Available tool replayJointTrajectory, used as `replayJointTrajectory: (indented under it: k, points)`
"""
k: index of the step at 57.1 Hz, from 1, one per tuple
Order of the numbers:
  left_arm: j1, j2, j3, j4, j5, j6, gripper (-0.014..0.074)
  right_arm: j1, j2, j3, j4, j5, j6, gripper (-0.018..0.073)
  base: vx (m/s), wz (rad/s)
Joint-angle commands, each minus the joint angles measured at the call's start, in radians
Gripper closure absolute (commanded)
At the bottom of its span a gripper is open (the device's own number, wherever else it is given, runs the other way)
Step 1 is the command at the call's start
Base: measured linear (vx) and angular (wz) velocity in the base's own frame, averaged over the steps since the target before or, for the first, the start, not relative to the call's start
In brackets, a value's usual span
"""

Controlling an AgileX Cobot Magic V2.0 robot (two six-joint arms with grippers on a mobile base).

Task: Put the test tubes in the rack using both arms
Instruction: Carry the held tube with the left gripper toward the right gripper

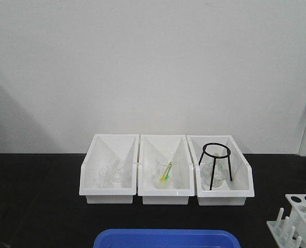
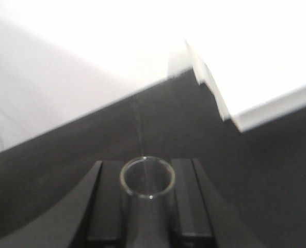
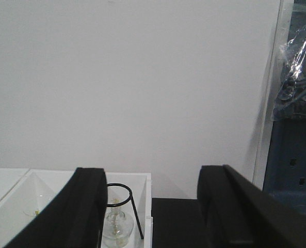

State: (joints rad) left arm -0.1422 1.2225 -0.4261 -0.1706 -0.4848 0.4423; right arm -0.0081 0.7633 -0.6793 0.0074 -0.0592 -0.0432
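**Progress:** early stage. The small white plastic rack with round holes and upright pegs (image 1: 302, 214) stands to the right of, and nearer than, the row of three white rectangular bins (image 1: 165, 195). Its visible holes hold nothing, though part of it lies out of frame.

**Grippers:**
- The left black wedge-fingered gripper (image 2: 146, 166) is clamped on one slim clear glass test tube (image 2: 145, 222). The tube's rim faces the wrist camera, above the black tabletop (image 2: 49, 160), to the left of a bin corner.
- The right black gripper (image 3: 151, 173) is spread wide and empty, facing the rightmost bin.

**Judged outstanding:** seating this tube in the rack, then any others. The clear glassware in the leftmost bin cannot be identified.

**Other items:** a blue plastic tray (image 1: 165, 238) lies in front of the bins.

**Markings:** no brand, label or writing is legible.
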Motion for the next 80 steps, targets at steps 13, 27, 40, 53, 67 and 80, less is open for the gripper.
replayJointTrajectory:
  k: [13,27,40,53,67,80]
  points:
    - [-0.008,-0.155,-0.319,-0.003,0.345,-0.055,0.0619,0.018,0.022,-0.036,-0.001,-0.037,-0.005,0.012,0.0,0.0]
    - [-0.102,-0.156,-0.511,-0.007,0.514,-0.063,0.0619,0.233,0.148,-0.036,-0.019,-0.08,-0.087,0.012,0.0,0.0]
    - [-0.286,-0.154,-0.541,-0.098,0.522,-0.063,0.0619,0.48,0.285,-0.036,-0.019,-0.166,-0.089,0.012,0.0,0.0]
    - [-0.427,-0.145,-0.541,-0.217,0.521,-0.063,0.0619,0.698,0.377,-0.036,-0.019,-0.27,-0.051,0.012,0.0,0.0]
    - [-0.543,-0.108,-0.541,-0.241,0.474,-0.062,0.0617,0.866,0.409,-0.036,-0.019,-0.366,-0.046,0.012,0.0,0.0]
    - [-0.644,-0.076,-0.541,-0.24,0.442,-0.059,0.0617,0.892,0.409,-0.036,-0.016,-0.408,-0.021,0.012,0.0,0.0]
